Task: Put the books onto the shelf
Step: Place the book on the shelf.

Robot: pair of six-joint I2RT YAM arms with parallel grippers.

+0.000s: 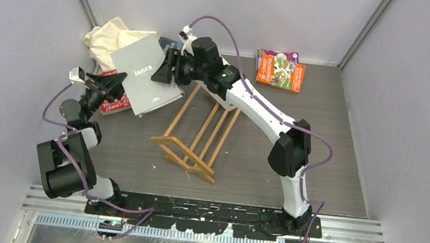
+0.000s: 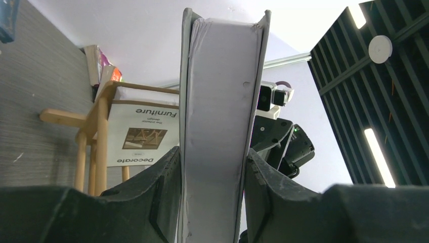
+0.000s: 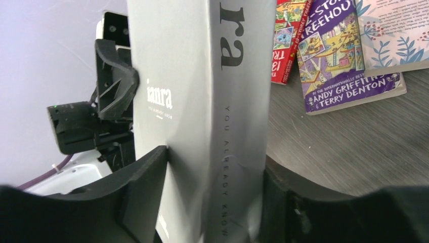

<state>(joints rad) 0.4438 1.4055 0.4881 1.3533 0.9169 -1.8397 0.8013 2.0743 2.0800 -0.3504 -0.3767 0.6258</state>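
Grey hardback (image 1: 147,74) hangs over the bench (image 1: 318,158). The left fingers (image 2: 162,202) clamp its page edge; the right fingers (image 3: 146,187) straddle its spine, grip impossible to tell. If the left fingers release early, it may drop beside the wooden shelf (image 1: 195,137) near them.

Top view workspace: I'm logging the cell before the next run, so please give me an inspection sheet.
Surface: dark wood-grain table, a few pale specks.
Job's things: grey book held by the left gripper; shelf beside it; book stack far right; red book and dark blue book at left.
Clutter: cream cloth in the far left corner.
Grippers: left gripper clamps the grey book; right gripper is closing around it.
Cables: purple cables loop off both arms.
Surroundings: pale walls; nothing else seen.
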